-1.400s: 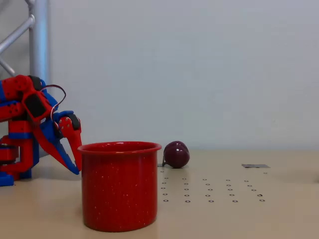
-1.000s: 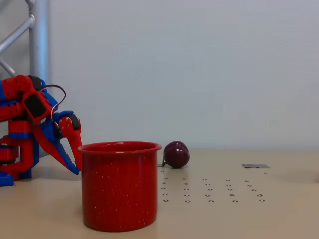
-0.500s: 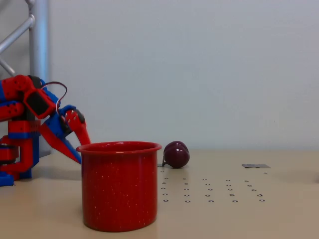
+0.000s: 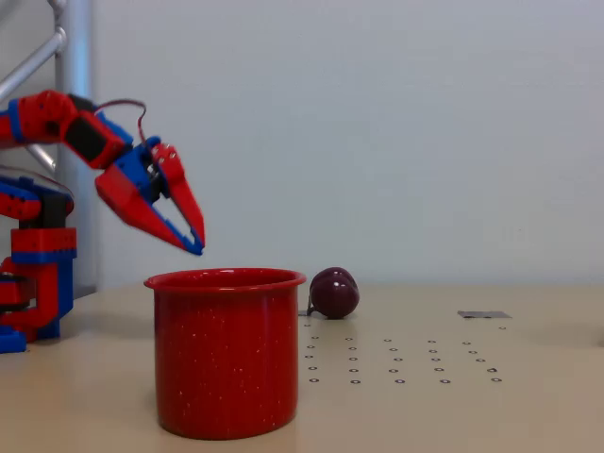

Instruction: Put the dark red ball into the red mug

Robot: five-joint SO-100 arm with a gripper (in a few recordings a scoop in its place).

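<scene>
Fixed view. The red mug [image 4: 226, 352] stands upright near the camera, left of centre on the table [image 4: 491, 406], mouth up; its inside is hidden. The gripper [image 4: 195, 240], raised since half a second ago, hangs above the mug's left rim, tips nearly together, pointing down-right, empty. The dark red ball [image 4: 334, 293] rests farther back, right of the mug.

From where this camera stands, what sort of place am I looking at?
Probably a robotics lab or test bench: a pale table marked with a grid of small holes, a bare white wall, a metal frame post, and a red-and-blue robot arm's gripper above a speckled red enamel mug.
</scene>
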